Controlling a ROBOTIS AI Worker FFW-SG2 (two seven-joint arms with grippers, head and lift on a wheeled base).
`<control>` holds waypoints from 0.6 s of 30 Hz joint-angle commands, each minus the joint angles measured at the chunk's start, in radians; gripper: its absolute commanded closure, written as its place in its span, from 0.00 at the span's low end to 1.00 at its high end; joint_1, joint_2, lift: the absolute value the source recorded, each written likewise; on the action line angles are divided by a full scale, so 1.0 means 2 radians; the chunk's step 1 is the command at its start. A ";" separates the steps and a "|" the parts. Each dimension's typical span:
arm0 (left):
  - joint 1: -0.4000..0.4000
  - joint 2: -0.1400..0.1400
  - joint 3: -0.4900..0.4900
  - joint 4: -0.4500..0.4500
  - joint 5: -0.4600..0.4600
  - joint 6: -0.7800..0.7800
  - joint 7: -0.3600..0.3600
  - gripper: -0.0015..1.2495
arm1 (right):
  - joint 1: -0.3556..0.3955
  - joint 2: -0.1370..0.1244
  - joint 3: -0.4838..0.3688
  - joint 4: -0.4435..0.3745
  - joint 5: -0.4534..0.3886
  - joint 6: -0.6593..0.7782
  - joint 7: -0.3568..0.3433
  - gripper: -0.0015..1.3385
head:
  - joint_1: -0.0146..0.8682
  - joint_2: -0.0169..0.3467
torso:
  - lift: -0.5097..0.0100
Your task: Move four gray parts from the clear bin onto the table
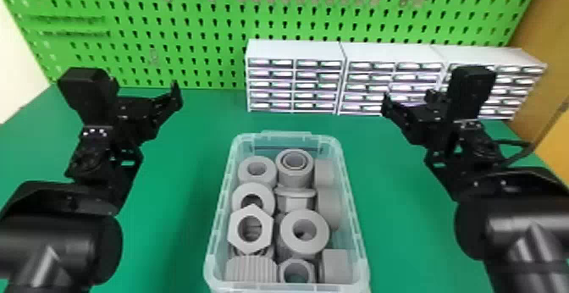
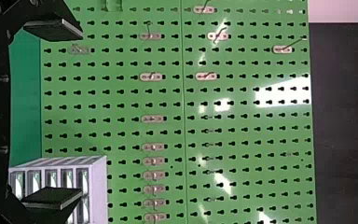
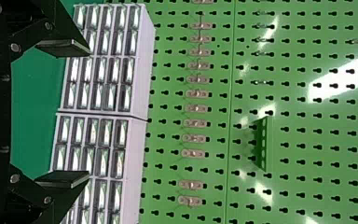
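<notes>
The clear bin (image 1: 357,228) stands at the near middle of the green table (image 1: 182,161), holding several gray parts: rings, a hexagonal nut (image 1: 250,229), a thick washer-like ring (image 1: 305,231), a round fitting (image 1: 295,163) and a ribbed piece (image 1: 252,269). Left of the bin, my left gripper (image 1: 175,91) is raised above the table. Its wide-open fingers frame nothing in the left wrist view, where the gripper (image 2: 80,114) faces the pegboard. My right gripper (image 1: 385,101) is held up right of the bin; in the right wrist view the gripper (image 3: 89,112) is open, with nothing between its fingers.
White drawer cabinets (image 1: 294,76) line the table's back edge from the middle to the right. Behind them rises a green pegboard (image 1: 203,29) with metal hooks. A wooden panel (image 1: 546,38) borders the right side. Green tabletop shows on both sides of the bin.
</notes>
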 commanded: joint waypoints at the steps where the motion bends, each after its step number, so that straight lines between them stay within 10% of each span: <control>1: 0.000 0.000 0.000 0.000 0.000 0.000 0.000 0.09 | 0.000 0.000 0.001 0.000 0.000 0.000 0.000 0.26 | 0.79 0.12 | 0.89; 18: 0.000 0.000 0.000 0.000 0.000 0.000 0.000 0.09 | 0.001 -0.002 0.001 0.000 -0.002 0.000 0.000 0.26 | 0.79 0.12 | 0.89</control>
